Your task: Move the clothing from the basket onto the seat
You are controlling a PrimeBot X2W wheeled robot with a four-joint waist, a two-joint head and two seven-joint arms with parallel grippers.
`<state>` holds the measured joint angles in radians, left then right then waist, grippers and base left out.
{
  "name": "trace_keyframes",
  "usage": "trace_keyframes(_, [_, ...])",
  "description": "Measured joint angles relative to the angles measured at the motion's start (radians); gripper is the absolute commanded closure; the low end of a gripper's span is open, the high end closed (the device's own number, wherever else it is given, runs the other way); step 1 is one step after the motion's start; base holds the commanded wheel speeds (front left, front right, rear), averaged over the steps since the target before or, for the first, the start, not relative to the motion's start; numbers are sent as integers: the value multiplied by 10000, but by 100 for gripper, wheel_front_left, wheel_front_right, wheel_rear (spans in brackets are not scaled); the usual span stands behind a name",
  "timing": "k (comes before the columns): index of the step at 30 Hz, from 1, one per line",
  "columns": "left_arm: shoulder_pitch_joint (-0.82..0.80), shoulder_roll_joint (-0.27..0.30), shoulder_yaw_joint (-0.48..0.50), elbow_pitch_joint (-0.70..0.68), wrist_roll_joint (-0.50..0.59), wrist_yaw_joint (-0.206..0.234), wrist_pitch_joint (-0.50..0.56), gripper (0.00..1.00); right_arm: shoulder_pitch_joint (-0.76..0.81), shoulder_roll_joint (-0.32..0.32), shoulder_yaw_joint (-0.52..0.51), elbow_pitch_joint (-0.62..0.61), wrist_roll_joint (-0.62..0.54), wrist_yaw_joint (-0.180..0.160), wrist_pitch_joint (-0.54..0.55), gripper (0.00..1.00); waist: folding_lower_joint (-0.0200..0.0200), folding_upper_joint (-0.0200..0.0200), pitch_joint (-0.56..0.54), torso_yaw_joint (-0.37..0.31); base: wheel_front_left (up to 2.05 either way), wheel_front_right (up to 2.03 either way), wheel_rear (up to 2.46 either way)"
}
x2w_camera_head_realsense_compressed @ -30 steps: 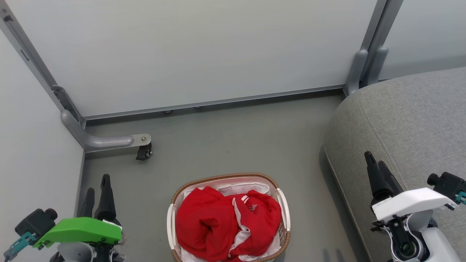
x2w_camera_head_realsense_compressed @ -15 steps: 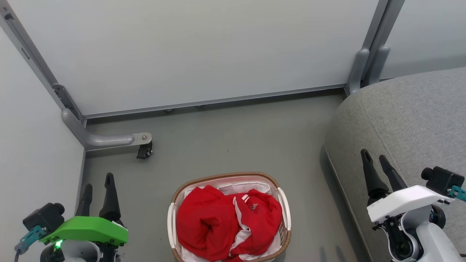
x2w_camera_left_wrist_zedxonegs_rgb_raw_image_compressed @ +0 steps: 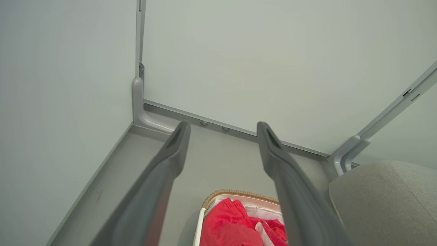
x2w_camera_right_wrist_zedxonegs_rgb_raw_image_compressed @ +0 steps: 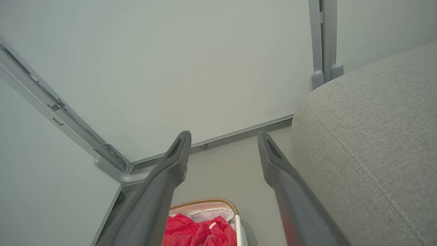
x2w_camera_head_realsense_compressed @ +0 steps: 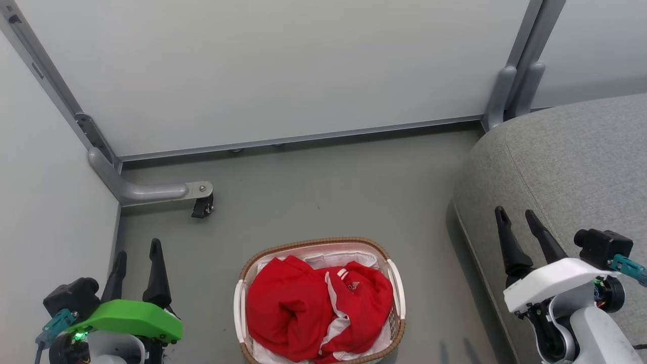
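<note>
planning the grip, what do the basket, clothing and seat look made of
The basket: probably smooth white plastic, perforated sides, brown woven-looking rim. The clothing: soft red fabric, crumpled in folds. The seat: grey woven upholstery, matte, visible weave and stitched seam.

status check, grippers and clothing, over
Left gripper open, empty. Right gripper open, empty. Clothing in basket, none on seat. No obstruction seen.

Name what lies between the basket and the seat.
Only bare grey floor. The head view shows that strip running from the basket to the seat with nothing on it.
</note>
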<state>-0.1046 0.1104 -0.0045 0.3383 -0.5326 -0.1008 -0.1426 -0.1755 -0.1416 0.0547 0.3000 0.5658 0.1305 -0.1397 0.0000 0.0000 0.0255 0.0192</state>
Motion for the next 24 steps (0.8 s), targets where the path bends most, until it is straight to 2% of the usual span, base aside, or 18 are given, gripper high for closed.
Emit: trace_keyframes(24, [37,-63,182,134,2364,-21,-543,0,21,29,-33,67,-2303,0,-577,0,0,0,-80,19,0,0,0])
